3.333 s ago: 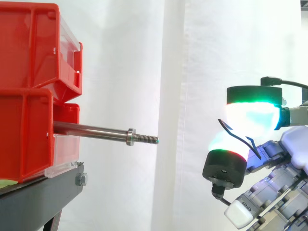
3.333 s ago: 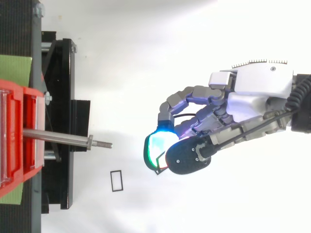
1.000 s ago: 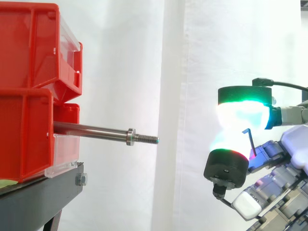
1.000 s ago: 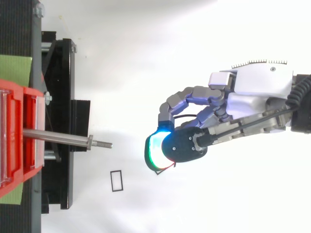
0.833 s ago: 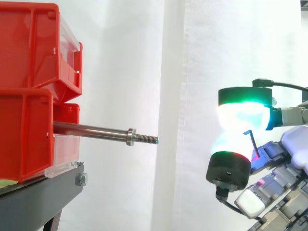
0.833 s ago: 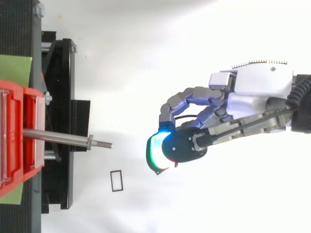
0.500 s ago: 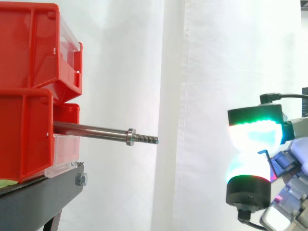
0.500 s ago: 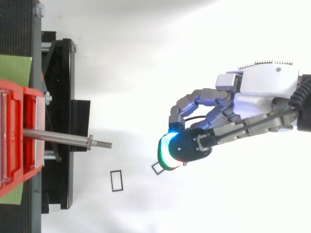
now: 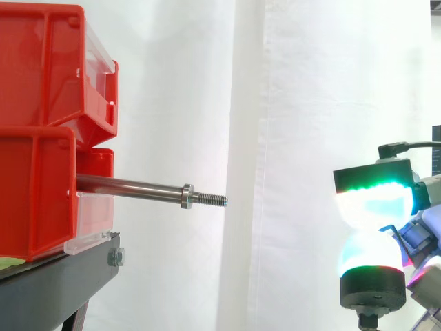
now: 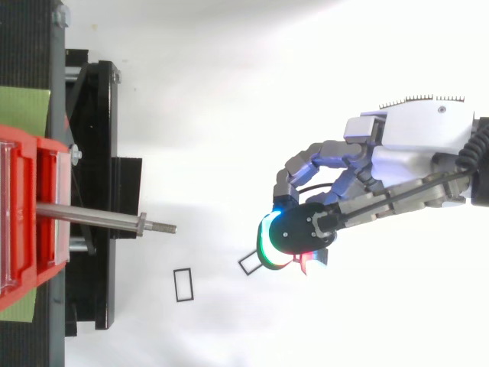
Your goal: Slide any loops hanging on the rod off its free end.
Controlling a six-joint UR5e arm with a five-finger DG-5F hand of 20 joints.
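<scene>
The one rod [image 9: 131, 186] jutted bare from the two red bins [image 9: 41, 131], so the clearing looked finished. On the white surface [image 10: 229, 92] below lay the nearer loop [image 10: 183, 284], just off the rod's free end, and the farther loop [image 10: 248, 264] well beyond, two in all. Farthest from the rod, the hand [image 10: 412, 153] hung with its pads [image 9: 375, 207] pressed together, a thin dark strip visible between them.

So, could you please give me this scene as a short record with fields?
rod: level, sticking out from the red bins, bare
loops on rod: none
loop A: black rectangle, off the rod, near its free end in the top view
loop B: black, off the rod, right beside the hand; contact unclear
hand: beyond the free end, apart from the rod
task state: rod cleared
</scene>
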